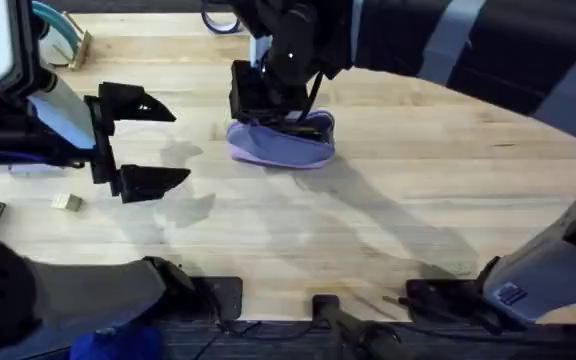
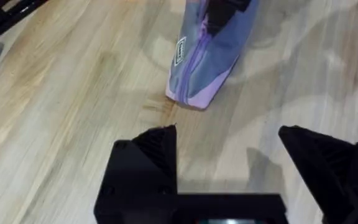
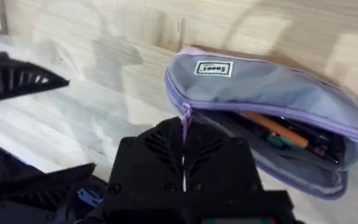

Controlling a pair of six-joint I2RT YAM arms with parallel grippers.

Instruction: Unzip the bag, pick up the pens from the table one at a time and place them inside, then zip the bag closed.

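Overhead, left of frame: left gripper hovers over the pale plank table, jaws wide, holding nothing. Upper centre: the lavender bag lies on the table, open, an orange pen inside. The right gripper sits on the bag, jaws closed on its zipper pull.

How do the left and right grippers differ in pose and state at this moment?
The left gripper hangs over bare light wooden table, apart from the lavender fabric pencil pouch; the right gripper sits right on the pouch. The left one is wide open and empty; the right is pinched on the purple zipper pull, with the pouch part open and an orange pen inside. Both have black fingers.
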